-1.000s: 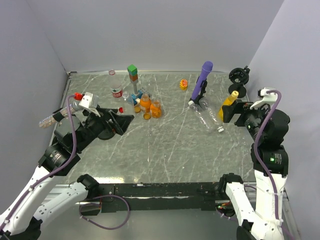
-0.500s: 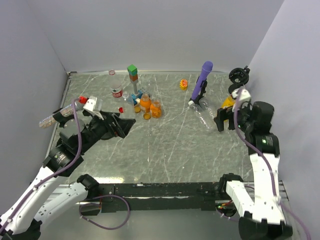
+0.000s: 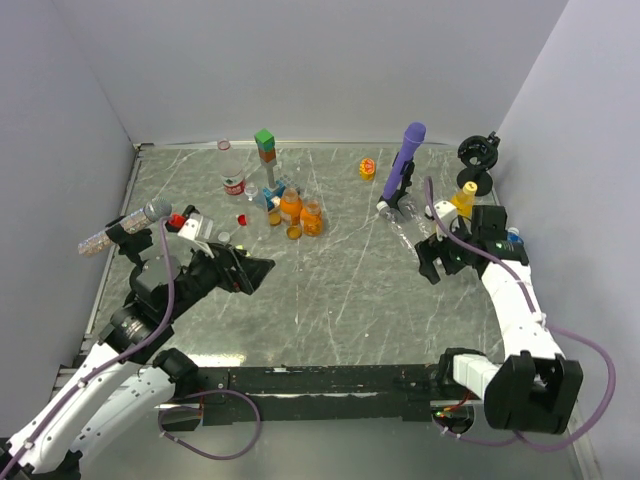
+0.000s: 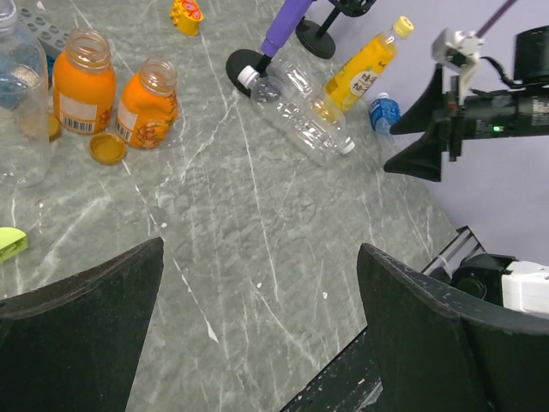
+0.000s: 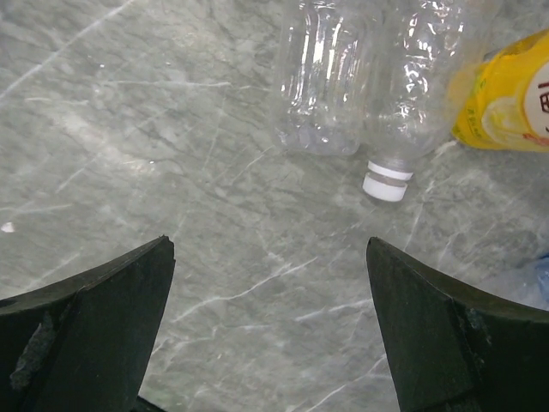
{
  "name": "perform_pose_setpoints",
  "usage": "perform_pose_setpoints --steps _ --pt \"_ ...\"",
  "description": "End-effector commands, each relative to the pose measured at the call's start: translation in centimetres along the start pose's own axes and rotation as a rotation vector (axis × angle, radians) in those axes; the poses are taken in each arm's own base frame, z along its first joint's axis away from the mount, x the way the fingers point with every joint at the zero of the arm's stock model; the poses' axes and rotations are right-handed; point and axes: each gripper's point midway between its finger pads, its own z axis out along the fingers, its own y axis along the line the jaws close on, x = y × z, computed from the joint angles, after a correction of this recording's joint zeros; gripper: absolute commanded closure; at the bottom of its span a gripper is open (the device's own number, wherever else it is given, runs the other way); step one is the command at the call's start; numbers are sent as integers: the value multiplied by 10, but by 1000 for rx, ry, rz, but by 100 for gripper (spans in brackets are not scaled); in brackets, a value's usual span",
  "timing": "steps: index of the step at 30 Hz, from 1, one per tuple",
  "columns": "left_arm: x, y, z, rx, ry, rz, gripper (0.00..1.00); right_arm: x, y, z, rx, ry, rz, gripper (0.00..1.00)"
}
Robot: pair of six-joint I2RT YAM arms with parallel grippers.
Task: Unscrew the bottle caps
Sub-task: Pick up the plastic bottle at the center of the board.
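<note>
White bottle cap [image 5: 383, 184] on a clear bottle [image 5: 420, 86] cut off at top edge, yellow juice bottle [image 5: 506, 99] cropped at right, right gripper [image 5: 268, 257] and left gripper [image 4: 260, 257] spread wide

No wording can be read outright. The yellow juice bottle [image 5: 506, 99], at two o'clock in the right wrist view, carries dark characters on a white patch (cut off by the frame edge, illegible). The orange bottle [image 4: 83, 90], at ten o'clock in the left wrist view, bears what looks like a white barcode label, its digits too small to read.
</note>
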Motion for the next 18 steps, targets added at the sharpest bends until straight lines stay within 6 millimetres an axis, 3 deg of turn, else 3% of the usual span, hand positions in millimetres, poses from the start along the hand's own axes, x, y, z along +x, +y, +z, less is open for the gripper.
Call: perform_pose_setpoints --steps 1,9,11,18 --pt "-10 -10 -2 44 -48 -26 3 -18 -12 18 22 -34 -103 1" --pt "-4 -5 -5 24 -36 -34 3 -45 -21 71 67 61 -175 3" --pt "-2 -2 -6 19 -38 -37 4 -42 -26 86 63 112 -175 4" --pt "2 2 -6 4 -31 -40 3 -44 -36 111 73 171 -191 6"
